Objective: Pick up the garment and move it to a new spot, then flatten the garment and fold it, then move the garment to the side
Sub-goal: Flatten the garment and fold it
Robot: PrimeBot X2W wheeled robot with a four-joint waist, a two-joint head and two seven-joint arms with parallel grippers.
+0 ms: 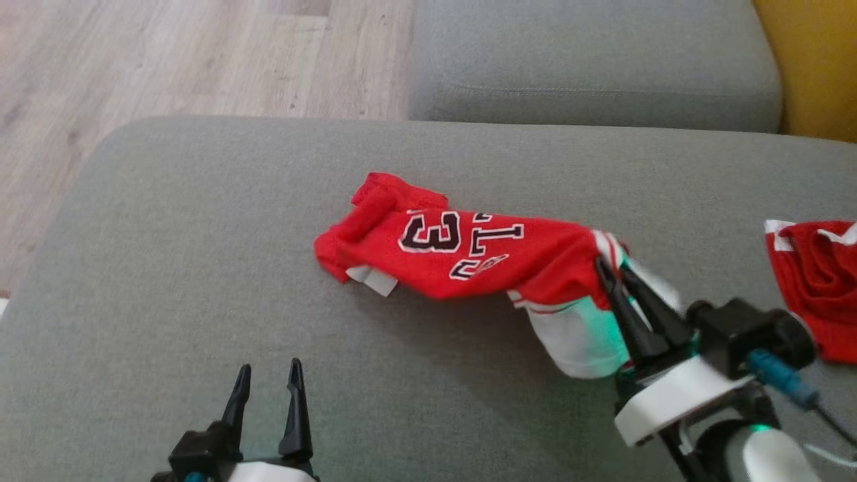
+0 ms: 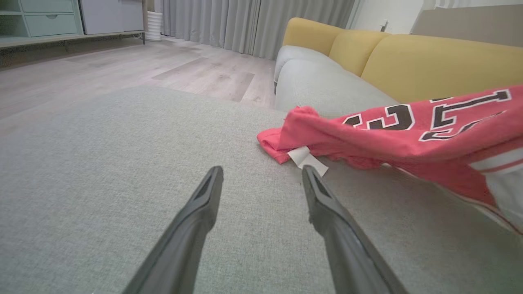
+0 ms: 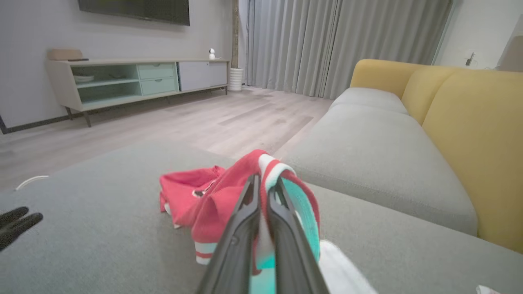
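A broad grey upholstered cushion (image 1: 167, 268) is seen in the foreground, and beyond it a pale wood-plank floor (image 1: 167, 60) is laid. A sofa (image 3: 380, 139) is set just beside the cushion, its seat covered in grey and its backrests (image 3: 482, 134) in mustard yellow. The far side of the room is closed off by long grey curtains (image 3: 327, 41), hung down to the floor. A low sideboard (image 3: 122, 77) on slanted legs, fitted with pale green drawers and open shelves, is placed against a light grey wall (image 3: 32, 41), on which a dark screen (image 3: 135, 8) is mounted. A white ribbed cylinder (image 3: 235, 79) is stood on the floor between the sideboard and the curtains. The room is softly and evenly lit.
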